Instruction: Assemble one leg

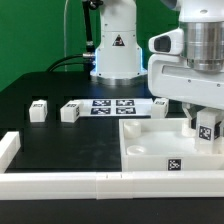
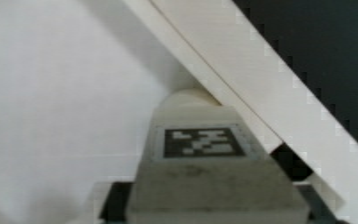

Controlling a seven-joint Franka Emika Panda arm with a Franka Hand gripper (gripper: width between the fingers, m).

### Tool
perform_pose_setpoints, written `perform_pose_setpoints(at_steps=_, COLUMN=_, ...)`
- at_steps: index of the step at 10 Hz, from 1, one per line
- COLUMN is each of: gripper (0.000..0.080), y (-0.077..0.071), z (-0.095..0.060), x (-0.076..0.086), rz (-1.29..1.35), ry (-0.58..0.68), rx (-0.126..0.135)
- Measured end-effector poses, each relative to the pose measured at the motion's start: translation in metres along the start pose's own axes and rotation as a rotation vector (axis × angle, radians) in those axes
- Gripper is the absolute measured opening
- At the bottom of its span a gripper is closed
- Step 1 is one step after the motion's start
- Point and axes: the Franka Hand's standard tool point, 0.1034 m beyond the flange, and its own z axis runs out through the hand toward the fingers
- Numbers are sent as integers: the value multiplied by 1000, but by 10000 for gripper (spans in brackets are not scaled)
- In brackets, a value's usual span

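Observation:
My gripper [image 1: 205, 126] is shut on a leg [image 1: 208, 122], a stubby white post with a square tag. It holds the leg upright at the white panel's [image 1: 150, 140] front corner, at the exterior view's right. In the wrist view the leg [image 2: 202, 140] fills the middle, and the dark fingers [image 2: 119, 200] clamp its sides. Its far end sits against the panel's flat face [image 2: 51, 100] beside the raised rim [image 2: 247, 60]. Whether it is seated in a socket is hidden. Three more legs lie on the black table: two at the exterior view's left [image 1: 38, 109] [image 1: 70, 111] and one behind the panel [image 1: 160, 104].
The marker board [image 1: 112, 105] lies flat at the back middle, in front of the arm's base [image 1: 115, 60]. A low white wall [image 1: 60, 180] runs along the table's front edge and turns up at the left [image 1: 8, 148].

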Motion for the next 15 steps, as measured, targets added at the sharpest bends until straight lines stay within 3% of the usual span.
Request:
perform_pose_setpoints(at_steps=3, gripper=290, y=0, z=0, x=1, rz=151, ry=-4, rx=3)
perform_pose_setpoints(at_steps=4, gripper=383, y=0, z=0, x=0, rz=94, ry=-4, rx=3)
perform_pose_setpoints(at_steps=5, gripper=383, y=0, z=0, x=0, rz=95, ry=-5, rx=4)
perform_pose_setpoints(at_steps=6, gripper=560, y=0, z=0, x=0, rz=34, ry=-4, rx=3)
perform_pose_setpoints(at_steps=7, gripper=622, y=0, z=0, x=-1, rz=-83, ry=-4, rx=3)
perform_pose_setpoints(at_steps=11, gripper=648, y=-1, z=-1, x=-4, rz=-586, ry=-7, rx=5)
perform_pose_setpoints(at_steps=15, gripper=649, y=-2, z=-2, x=-3, rz=-1003, ry=-6, rx=-12)
